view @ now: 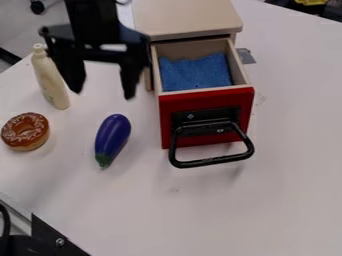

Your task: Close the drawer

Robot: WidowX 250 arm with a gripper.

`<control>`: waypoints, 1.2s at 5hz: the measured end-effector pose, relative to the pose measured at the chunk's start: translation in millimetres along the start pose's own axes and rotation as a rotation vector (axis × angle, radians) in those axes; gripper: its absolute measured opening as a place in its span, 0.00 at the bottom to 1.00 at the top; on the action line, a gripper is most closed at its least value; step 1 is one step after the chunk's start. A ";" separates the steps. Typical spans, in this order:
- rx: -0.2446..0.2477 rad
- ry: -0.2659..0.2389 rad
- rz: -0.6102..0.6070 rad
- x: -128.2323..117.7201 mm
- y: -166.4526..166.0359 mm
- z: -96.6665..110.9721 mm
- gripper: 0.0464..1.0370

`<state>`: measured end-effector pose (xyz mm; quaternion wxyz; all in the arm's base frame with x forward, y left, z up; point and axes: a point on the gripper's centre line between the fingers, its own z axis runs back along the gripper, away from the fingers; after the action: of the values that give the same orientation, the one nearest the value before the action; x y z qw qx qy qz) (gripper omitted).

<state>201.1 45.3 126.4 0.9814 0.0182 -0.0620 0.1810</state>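
Risks, by cause:
1. Missed front. The gripper (103, 92) is hanging beside the drawer (200, 100), not before its red front; a push starting from here would probably be landing on the side wall, twisting the drawer or turning the cabinet (190, 17).
2. Snagging. The handle (212, 161) is jutting out as a loop; a finger coming in low could be slipping through it and dragging the drawer back out.
3. Jamming. Force going in off-centre could be cocking the drawer in its slot. The blue cloth (194, 72) is lying inside, seemingly below the rim, so I am rating it a minor cause.
4. Side contact. The eggplant (112, 135) is lying near the likely way round to the front; a low swing could be rolling it. The bottle (50, 80) and donut (40, 131) are sitting farther out, less at risk.

Position: the drawer is standing well out of the cabinet, to the gripper's right in the view, near but apart. Its handle is facing the view's lower edge, lower in view than the fingertips.

Gripper: fingers are pointing down, standing wide apart, holding nothing.
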 end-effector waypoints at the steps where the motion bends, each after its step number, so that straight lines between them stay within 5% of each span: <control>1: -0.012 -0.001 -0.100 -27.2 -12.9 0.7 0.96; 3: -0.046 0.021 -0.253 -65.5 -20.7 -13.7 0.96; 4: -0.053 -0.025 -0.337 -81.0 -24.7 -23.8 0.96; 6: -0.171 -0.118 -0.449 -104.2 -48.2 -22.3 0.96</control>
<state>124.3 -35.2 90.3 0.9896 -0.0410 -0.1286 -0.0491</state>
